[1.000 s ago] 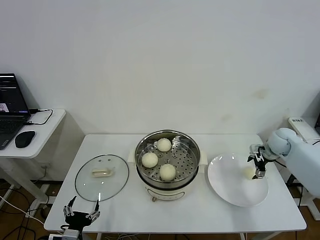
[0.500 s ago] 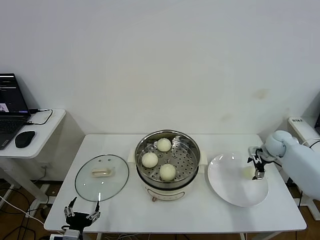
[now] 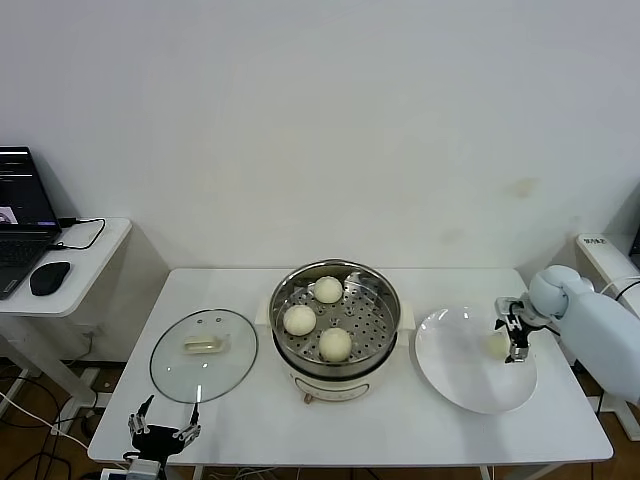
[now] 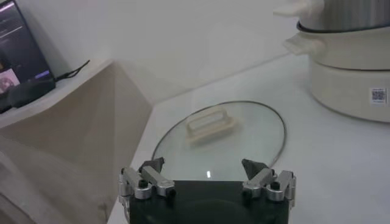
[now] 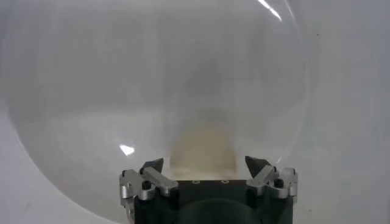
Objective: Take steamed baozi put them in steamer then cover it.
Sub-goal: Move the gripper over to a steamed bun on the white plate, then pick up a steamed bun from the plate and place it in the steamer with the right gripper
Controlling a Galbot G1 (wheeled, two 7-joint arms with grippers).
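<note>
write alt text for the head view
Right gripper, jaws open, hovers over the last baozi on a white plate. Three baozi sit in the open steamer; the cover lies beside it.

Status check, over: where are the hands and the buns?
Right hand open over last baozi on plate. Left hand open, parked near cover. Three baozi in steamer. Nothing blocking.
</note>
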